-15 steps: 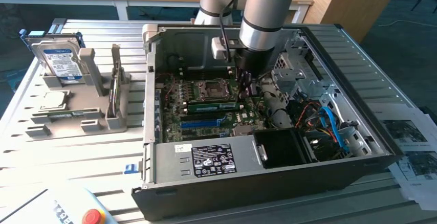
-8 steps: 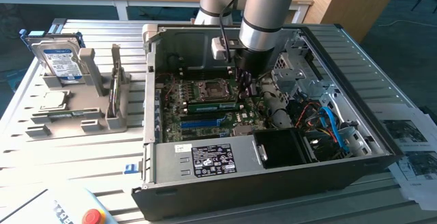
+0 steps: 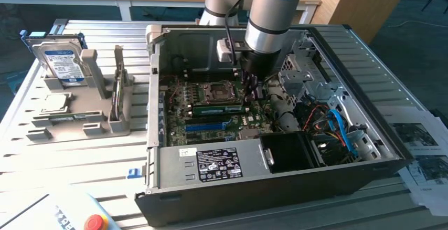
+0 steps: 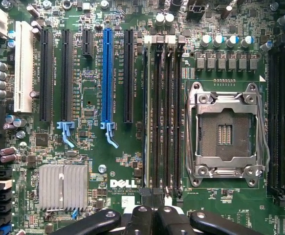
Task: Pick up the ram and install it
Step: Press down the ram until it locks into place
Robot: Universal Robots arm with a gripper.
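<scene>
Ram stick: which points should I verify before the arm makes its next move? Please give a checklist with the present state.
1. Gripper shut: ok.
2. Long thin green ram stick lies along the black memory slots, beside the silver processor socket: ok.
3. Gripper stands at the end of the stick: ok.
4. Gripper really clamps the stick: cannot tell.
5. Stick fully seated in its slot: cannot tell.
6. Blue cable lies apart from the gripper: ok.
</scene>
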